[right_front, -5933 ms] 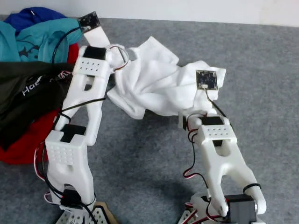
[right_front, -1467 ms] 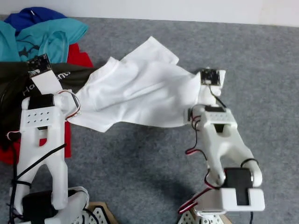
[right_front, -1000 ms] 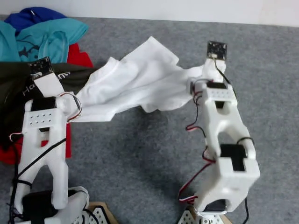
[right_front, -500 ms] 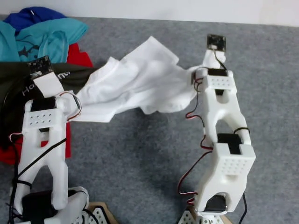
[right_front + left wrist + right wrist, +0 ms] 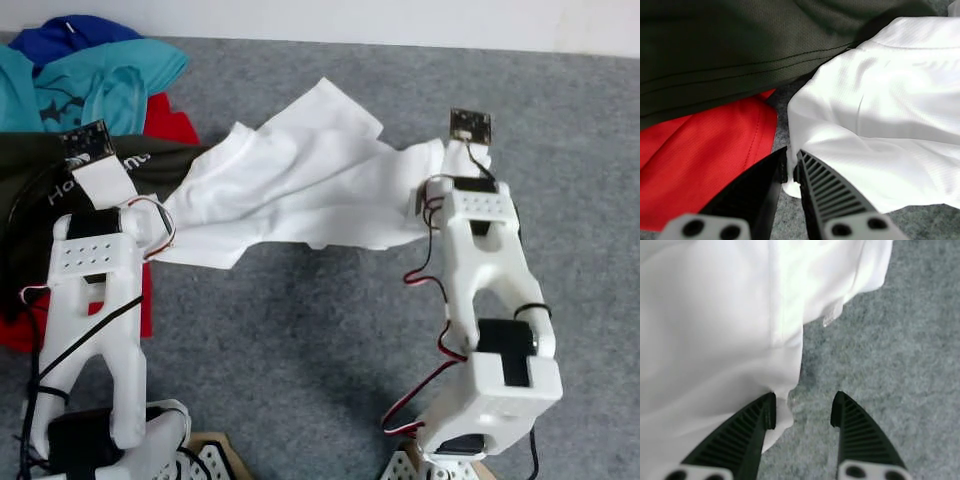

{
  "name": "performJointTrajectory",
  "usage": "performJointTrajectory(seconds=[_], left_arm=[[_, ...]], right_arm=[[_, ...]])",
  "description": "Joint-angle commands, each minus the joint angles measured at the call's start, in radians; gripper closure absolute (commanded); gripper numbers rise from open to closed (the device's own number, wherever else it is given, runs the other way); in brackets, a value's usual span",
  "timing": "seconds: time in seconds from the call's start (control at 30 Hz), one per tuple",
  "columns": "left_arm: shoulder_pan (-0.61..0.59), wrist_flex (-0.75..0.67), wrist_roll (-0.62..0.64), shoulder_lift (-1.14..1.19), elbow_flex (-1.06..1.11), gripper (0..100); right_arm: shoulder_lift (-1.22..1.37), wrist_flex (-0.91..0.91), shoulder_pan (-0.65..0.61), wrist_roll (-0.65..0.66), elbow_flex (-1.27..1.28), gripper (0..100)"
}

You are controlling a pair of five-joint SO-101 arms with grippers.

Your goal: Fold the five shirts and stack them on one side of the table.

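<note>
A white shirt lies crumpled and stretched across the grey table between my two arms. Its left corner is pinched in my left gripper, which is shut on it right beside the red shirt and the black shirt. The left arm covers that corner from above. At the shirt's right edge, my right gripper stands open just above the table. One of its fingers touches the cloth, and bare carpet lies between the two. The right arm ends at the shirt's right side.
A heap of other shirts fills the far left: blue, teal, red and black, the black one partly under my left arm. Grey carpet lies open in front of the white shirt and to the right.
My left arm has dragged the shirt's left side leftward and then held still. My right arm swung toward the far edge, then drew back to the right. The shirt's near edge now lies straighter.
</note>
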Motion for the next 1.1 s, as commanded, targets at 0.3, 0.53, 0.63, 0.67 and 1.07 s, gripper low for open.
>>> performJointTrajectory(seconds=[0.3, 0.53, 0.63, 0.67, 1.07], left_arm=[[0.024, -0.012, 0.003, -0.002, -0.004, 99], [0.024, -0.012, 0.003, -0.002, -0.004, 99], [0.024, -0.012, 0.003, -0.002, -0.004, 99], [0.024, -0.012, 0.003, -0.002, -0.004, 99], [0.024, -0.012, 0.003, -0.002, -0.004, 99]], right_arm=[[-0.061, -0.229, -0.090, -0.005, 0.070, 98.1], [-0.059, -0.272, -0.130, -0.005, 0.033, 98.8], [-0.033, -0.317, -0.130, -0.005, 0.005, 98.8], [-0.013, -0.326, -0.130, -0.005, -0.018, 98.8], [0.151, -0.325, -0.317, 0.048, -0.203, 98.5]])
